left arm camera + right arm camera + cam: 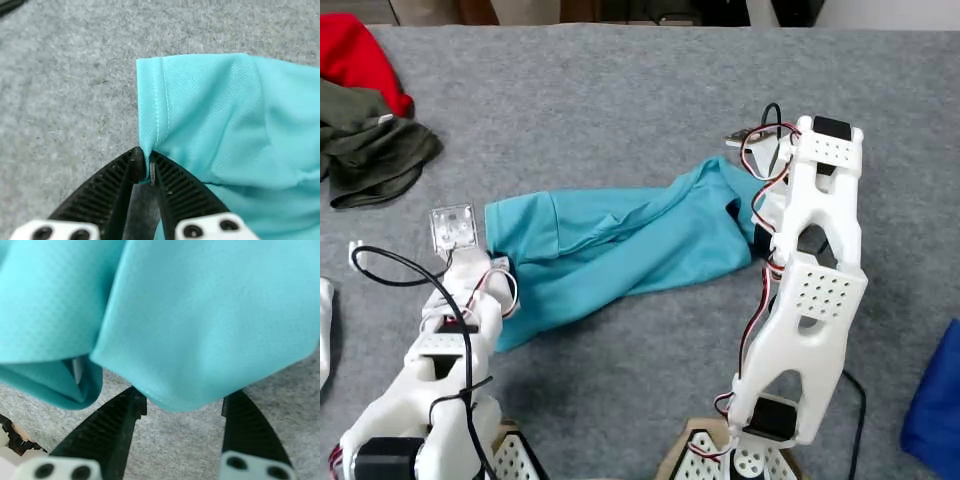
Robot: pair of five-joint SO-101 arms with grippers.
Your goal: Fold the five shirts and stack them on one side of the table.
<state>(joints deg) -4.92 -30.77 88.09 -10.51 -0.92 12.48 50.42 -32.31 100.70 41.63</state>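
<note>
Though stretched out rather than folded, lies as one long creased band: teal shirt [620, 245], near the middle of the table [620, 90]. Runs lengthwise from the left side to the right, with the right end a little closer to the far edge. Spans the gap between the two arms, one end at each.

At the left end, gripped: left gripper [145, 167] pinched on the stitched hem, fingers closed to a sliver with the cloth edge caught between the tips. Spreads away from those fingers toward the right side, flat on the table beyond the pinch.

At the right end, apparently not gripped: right gripper [184, 399] spread wide, a rounded fold of the cloth hanging just over the gap between the fingers. Cannot tell whether that fold touches either finger. Calls, on this reading, for those fingers to close on the fold, so that both ends can be drawn along the long axis together. Risks a slack, twisted middle if pulled from the left end alone.

Farther out: red shirt [355, 55] at the far left corner, dark green shirt [375, 150] crumpled just beside it toward the near edge, blue shirt [935, 400] at the right edge toward the near corner. Looks early in the task, with these lying well apart.
</note>
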